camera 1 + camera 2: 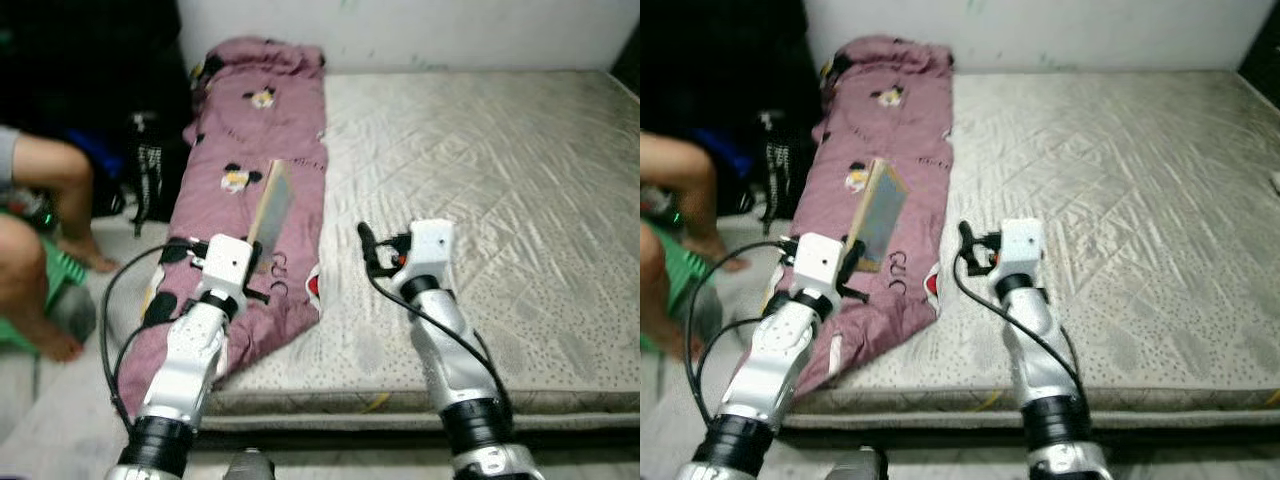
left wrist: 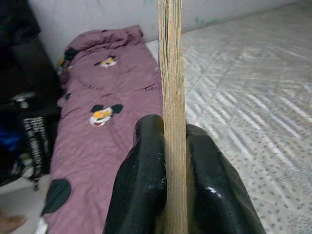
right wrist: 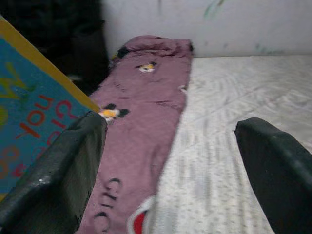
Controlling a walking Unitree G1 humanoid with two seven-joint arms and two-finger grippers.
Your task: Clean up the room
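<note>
A thin book (image 1: 272, 205) with a blue cover and tan edges is held up above the pink blanket. My left gripper (image 1: 262, 256) is shut on its lower end; in the left wrist view both black fingers (image 2: 141, 187) press on the book's page edge (image 2: 171, 97). The pink cartoon-print blanket (image 1: 255, 150) lies folded along the left side of the bare mattress (image 1: 480, 180). My right gripper (image 1: 367, 250) hovers open over the mattress just right of the blanket. In the right wrist view its fingers (image 3: 58, 170) stand wide apart and the blue book cover (image 3: 29, 112) shows beside them.
A person's bare legs (image 1: 45, 200) are at the left, beside a green stool (image 1: 55, 275). A black bag (image 1: 150, 165) stands on the floor against the mattress side. A white wall (image 1: 420, 30) backs the mattress. The mattress's front edge (image 1: 400, 400) runs near my arms.
</note>
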